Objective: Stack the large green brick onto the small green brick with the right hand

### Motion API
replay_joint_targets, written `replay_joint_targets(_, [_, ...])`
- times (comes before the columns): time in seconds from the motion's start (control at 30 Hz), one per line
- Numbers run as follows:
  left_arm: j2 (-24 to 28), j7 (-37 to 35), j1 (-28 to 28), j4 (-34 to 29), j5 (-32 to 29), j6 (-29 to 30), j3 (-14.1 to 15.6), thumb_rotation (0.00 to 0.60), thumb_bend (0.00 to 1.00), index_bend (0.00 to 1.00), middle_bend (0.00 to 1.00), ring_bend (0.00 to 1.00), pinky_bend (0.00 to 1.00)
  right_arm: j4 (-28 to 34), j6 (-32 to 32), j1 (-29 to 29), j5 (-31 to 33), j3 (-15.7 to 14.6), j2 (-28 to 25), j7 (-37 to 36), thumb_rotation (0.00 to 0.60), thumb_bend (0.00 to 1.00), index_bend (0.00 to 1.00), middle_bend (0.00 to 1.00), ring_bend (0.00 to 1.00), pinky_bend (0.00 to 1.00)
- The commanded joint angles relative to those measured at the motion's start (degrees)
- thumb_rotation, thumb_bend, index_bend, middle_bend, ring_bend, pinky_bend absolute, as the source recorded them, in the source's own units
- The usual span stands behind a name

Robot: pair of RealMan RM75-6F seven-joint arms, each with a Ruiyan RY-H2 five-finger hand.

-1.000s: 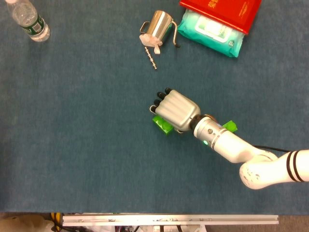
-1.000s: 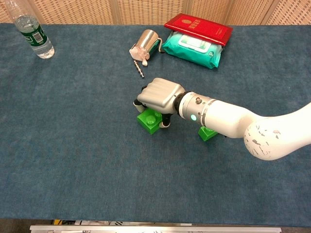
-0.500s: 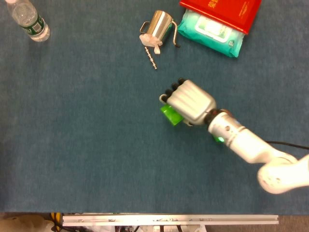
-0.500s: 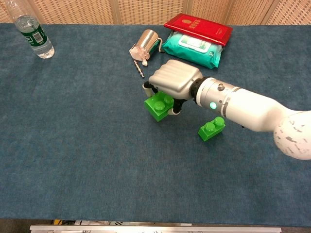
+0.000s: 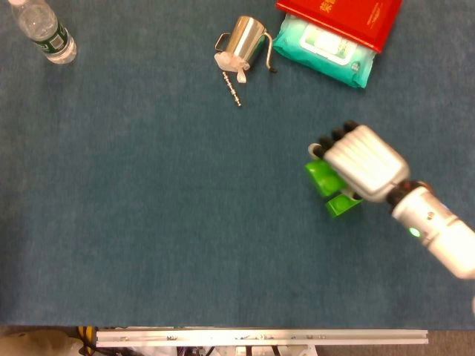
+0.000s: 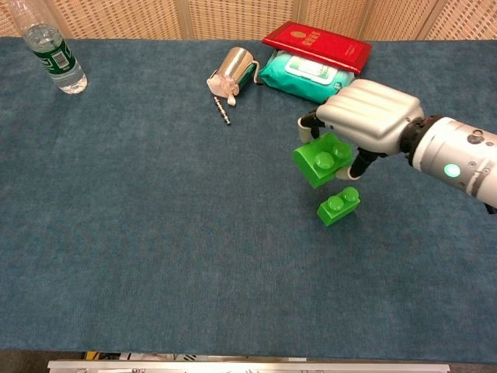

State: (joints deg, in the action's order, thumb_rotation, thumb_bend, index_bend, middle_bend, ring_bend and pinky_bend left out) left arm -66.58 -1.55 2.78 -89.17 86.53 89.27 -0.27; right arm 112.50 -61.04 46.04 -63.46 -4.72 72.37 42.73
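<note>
Large green brick (image 6: 320, 159) carried right, above small green brick (image 6: 338, 205)

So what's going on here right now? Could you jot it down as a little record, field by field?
Right hand: holds the large green brick in its fingers, lifted off the table
Large green brick: tilted, just above and up-left of the small green brick, not yet on it
Small green brick: lies on the blue table, studs up
Left hand: not in view
Elsewhere: metal cup on its side, wipes pack under a red book, water bottle at far left
</note>
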Motion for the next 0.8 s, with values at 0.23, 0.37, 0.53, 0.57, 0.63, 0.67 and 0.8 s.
replay_joint_targets(0.23, [-0.15,-0.28,-0.48,0.29,0.34,-0.49,0.1,0.6,0.28,0.17,0.18,0.18,0.12,-0.07,-0.7,-3.71,-3.08,-1.81,-1.36,-3.89,0.6,0.26,0.58,0.48,0.34,0.33])
replay_joint_targets(0.37, [-0.16,-0.34,-0.3,0.32,0.08,-0.33,0.12,0.6,0.28,0.17,0.18,0.18,0.12,-0.66,0.63,-4.25,-4.3,-2.02,-1.64,-5.56,0.6,0.26,0.58,0.48,0.34,0.33])
replay_joint_targets(0.53, [-0.31,-0.18,-0.19,0.32,0.07,-0.11,0.17,0.6,0.28,0.17,0.18,0.18,0.12,-1.72,2.0,-4.63,-5.15,-2.15,-2.04,-6.09,0.6,0.26,0.58,0.48,0.35,0.33])
replay_joint_targets(0.57, [-0.32,-0.12,-0.2,0.29,0.09,-0.1,0.16,0.6,0.28,0.17,0.18,0.18,0.12,-1.9,2.2,-4.71,-5.18,-2.12,-2.06,-6.17,0.6,0.26,0.58,0.48,0.35,0.33])
replay_joint_targets(0.63, [-0.34,-0.04,-0.23,0.22,0.11,-0.11,0.18,0.6,0.28,0.17,0.18,0.18,0.12,-2.37,2.62,-4.93,-5.18,-2.03,-1.98,-6.4,0.6,0.26,0.58,0.48,0.35,0.33])
replay_joint_targets(0.67, [-0.34,-0.05,-0.23,0.24,0.11,-0.11,0.18,0.6,0.28,0.17,0.18,0.18,0.12,-2.55,2.8,-5.03,-5.17,-1.98,-1.91,-6.54,0.6,0.26,0.58,0.48,0.35,0.33])
replay_joint_targets(0.8, [-0.36,0.0,-0.23,0.26,0.02,-0.12,0.17,0.6,0.28,0.17,0.18,0.18,0.12,-3.37,3.64,-5.34,-5.1,-1.63,-1.56,-7.08,0.6,0.26,0.58,0.48,0.35,0.33])
